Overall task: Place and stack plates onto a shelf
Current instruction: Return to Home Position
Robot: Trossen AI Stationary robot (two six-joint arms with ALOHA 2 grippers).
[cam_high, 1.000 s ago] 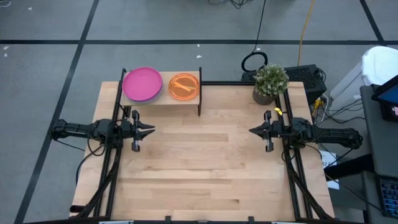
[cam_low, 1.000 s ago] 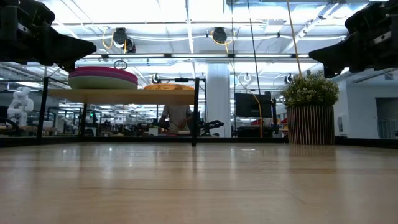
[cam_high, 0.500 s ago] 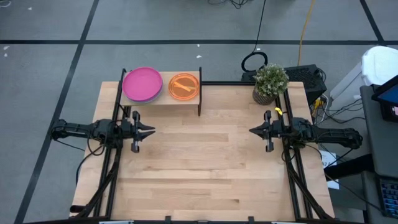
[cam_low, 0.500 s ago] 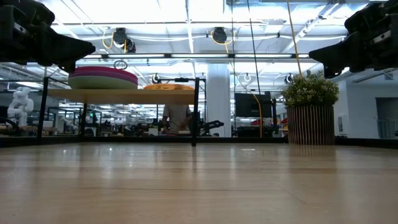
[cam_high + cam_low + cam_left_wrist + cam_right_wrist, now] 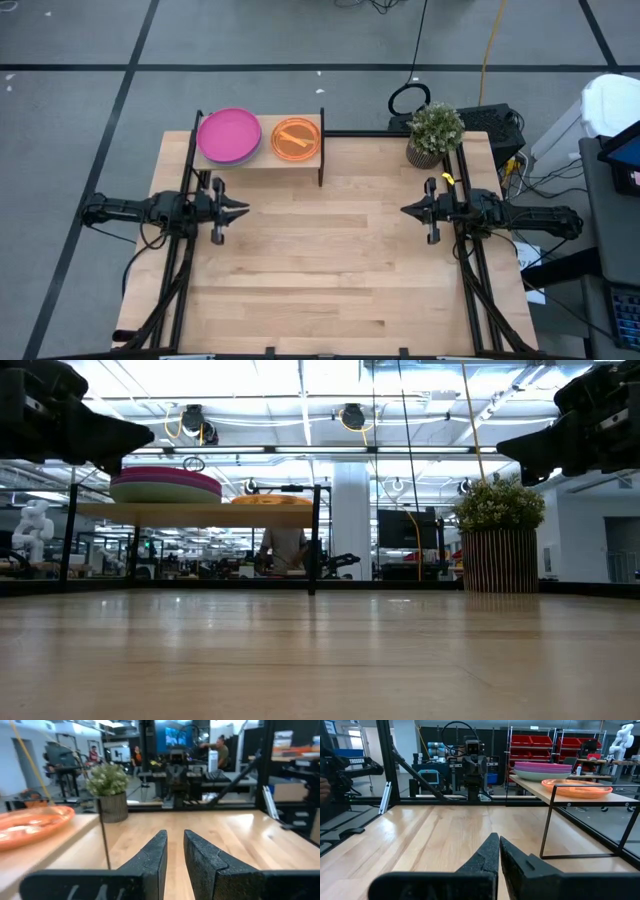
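The left gripper (image 5: pixel 244 209) hovers in front of the shelf's (image 5: pixel 310 160) left end, well apart from it. Its fingers are a thin slit apart and hold nothing.

On the shelf's left half sits the stack of larger plates (image 5: pixel 229 135), pink on top with purple and pale teal rims showing beneath. On the right half lies the orange plate (image 5: pixel 295 139). No green one sits under it, though from above that is hard to make out. The right gripper (image 5: pixel 404 210) hangs off to the shelf's right and forward of it, closed to a hairline and empty.

The stacking looks done, so the risk is now a knock. The pink stack seems to reach the board's left and rear edges, and a jolt to the thin legs could slide it off. A careless swing of either arm toward the shelf would do it.

The plates are smooth round plastic with shallow raised rims; the large ones are opaque, the orange one glassy and see-through. Slick on slick, they would shift easily. The shelf is a flat pale-wood board on thin black metal rods.
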